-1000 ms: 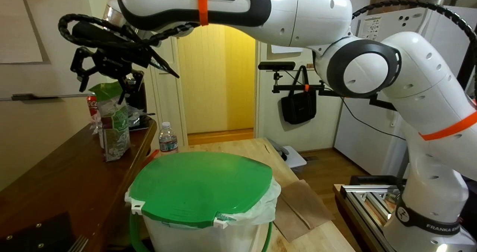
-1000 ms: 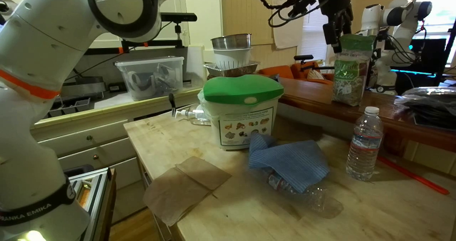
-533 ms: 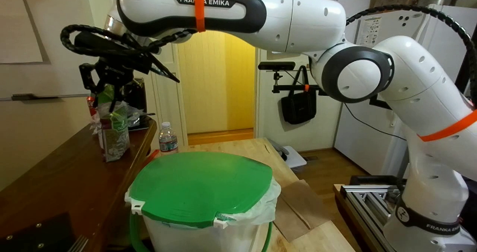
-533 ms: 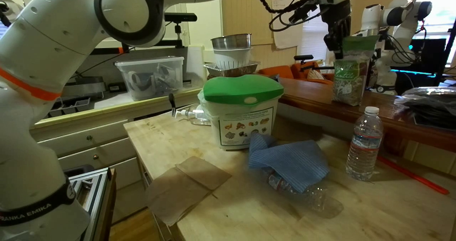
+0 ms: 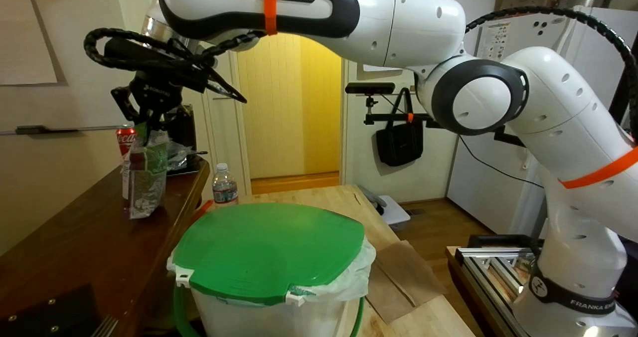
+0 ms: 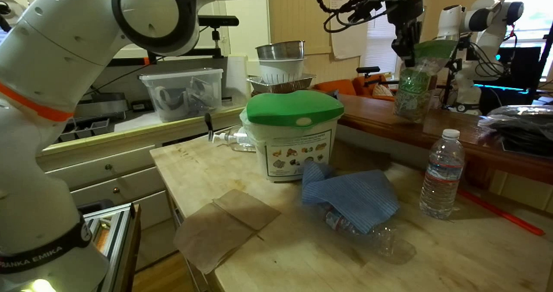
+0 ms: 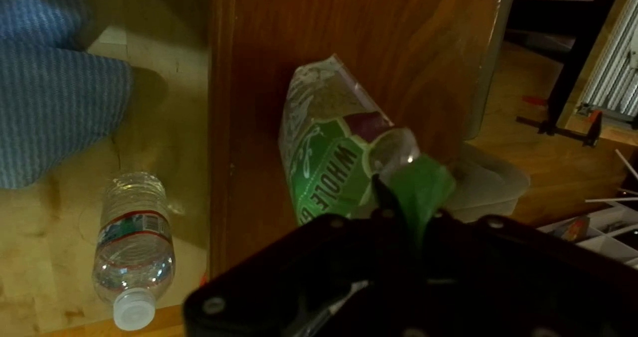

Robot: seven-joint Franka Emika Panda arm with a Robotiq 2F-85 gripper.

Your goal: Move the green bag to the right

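Swung aside and tipped since a moment ago, the green bag (image 5: pixel 148 177) now leans over the dark bench (image 5: pixel 99 242), and the tool (image 7: pixel 411 217), gapped before, has drawn together on the bag's top; we read it as grasping that thin green strip. Working left to right in an exterior view, we meet the red can (image 5: pixel 125 138) first, showing behind the bag, and a swinging base might knock it. We cannot tell whether that base has left the bench; if it hasn't, a sideways pull could drag or topple it. With the whole body below so narrow a pinch, we would worry about slick plastic slipping free under its weight. Next comes the edge of the dark bench, with the water bottle (image 5: pixel 225 185) upright beyond it on the pale bench (image 5: pixel 421 324): let go too near that edge, the bag could fall onto the bottle. Further right, we see the lidded bin (image 5: pixel 269 252), which a low carry in that direction could strike; whose right is meant, we cannot tell.
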